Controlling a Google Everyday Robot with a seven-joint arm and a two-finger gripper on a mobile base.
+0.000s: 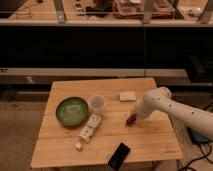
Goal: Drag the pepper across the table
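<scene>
The white arm's gripper [135,116] sits low over the right-centre of the square pale-wood plank table [150,142] — its tip blends into the arm's white shell, so I cannot tell whether it is spread or clamped. Right at that tip lies the small reddish-brown tapered pepper [130,120], partly hidden — a dark smudge right of the translucent round cup [97,103]. The arm is cut off at the right edge.
</scene>
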